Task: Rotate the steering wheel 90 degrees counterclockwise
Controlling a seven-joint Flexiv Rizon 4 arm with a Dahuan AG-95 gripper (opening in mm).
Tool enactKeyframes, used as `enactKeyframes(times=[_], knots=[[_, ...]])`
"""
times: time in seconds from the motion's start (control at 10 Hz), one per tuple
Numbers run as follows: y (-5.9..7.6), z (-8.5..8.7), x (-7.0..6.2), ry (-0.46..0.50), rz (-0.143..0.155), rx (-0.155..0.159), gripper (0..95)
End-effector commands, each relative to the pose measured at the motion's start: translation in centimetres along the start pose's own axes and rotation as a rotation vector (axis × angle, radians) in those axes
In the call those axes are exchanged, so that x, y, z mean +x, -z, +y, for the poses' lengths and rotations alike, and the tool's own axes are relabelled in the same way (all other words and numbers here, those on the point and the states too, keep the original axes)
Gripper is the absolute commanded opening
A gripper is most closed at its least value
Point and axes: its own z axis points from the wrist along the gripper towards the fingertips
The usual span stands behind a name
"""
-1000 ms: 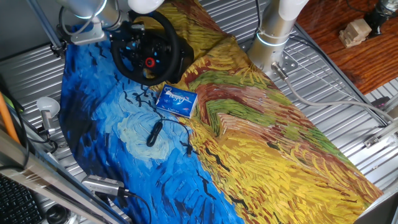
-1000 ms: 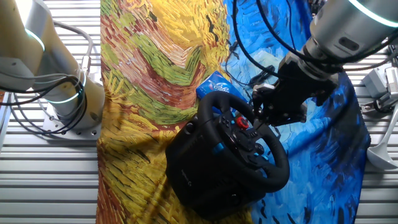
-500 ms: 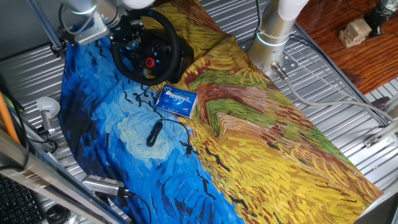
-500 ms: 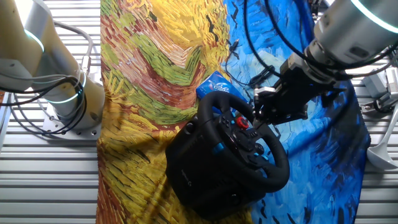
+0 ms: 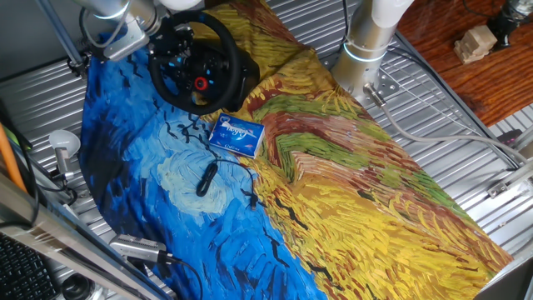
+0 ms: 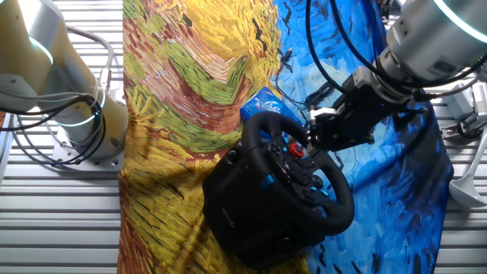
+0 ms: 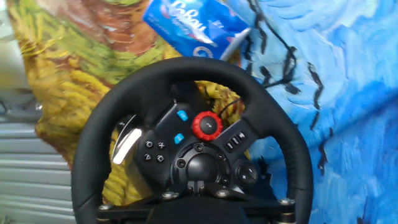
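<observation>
The steering wheel (image 5: 223, 40) is a black round racing wheel on a bulky black base, at the far end of the painted cloth. Its red knob (image 7: 207, 125) sits up and right of the hub in the hand view, with small blue buttons to its left. In the other fixed view the wheel (image 6: 335, 192) tilts toward my gripper (image 6: 318, 134), which hangs just off the rim's upper right part, facing the wheel's face. In the hand view the fingertips (image 7: 193, 188) look pressed together low at centre, holding nothing. My arm partly hides the wheel's far side (image 5: 171, 37).
A small blue packet (image 5: 236, 135) lies on the cloth just in front of the wheel, also in the hand view (image 7: 193, 28). A thin black cable with plug (image 5: 206, 177) lies further out. A second arm's base (image 6: 76, 106) stands beside the cloth. The table is ribbed metal.
My hand has turned slightly, staying in place by the wheel's rim. The wheel has not turned; the knob stays in the same place.
</observation>
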Motion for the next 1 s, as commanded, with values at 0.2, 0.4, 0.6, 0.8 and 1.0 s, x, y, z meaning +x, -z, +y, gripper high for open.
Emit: enactKeyframes(times=[0.2, 0.4, 0.6, 0.8, 1.0], knots=[[0.01, -0.04, 0.00, -0.012, -0.007, 0.000, 0.0], [0.01, -0.04, 0.00, -0.007, -0.010, 0.000, 0.0], [0.01, -0.04, 0.00, -0.018, -0.004, 0.001, 0.0], [0.01, -0.04, 0.00, -0.037, -0.007, 0.001, 0.0], [0.01, -0.04, 0.00, -0.036, -0.010, 0.002, 0.0]])
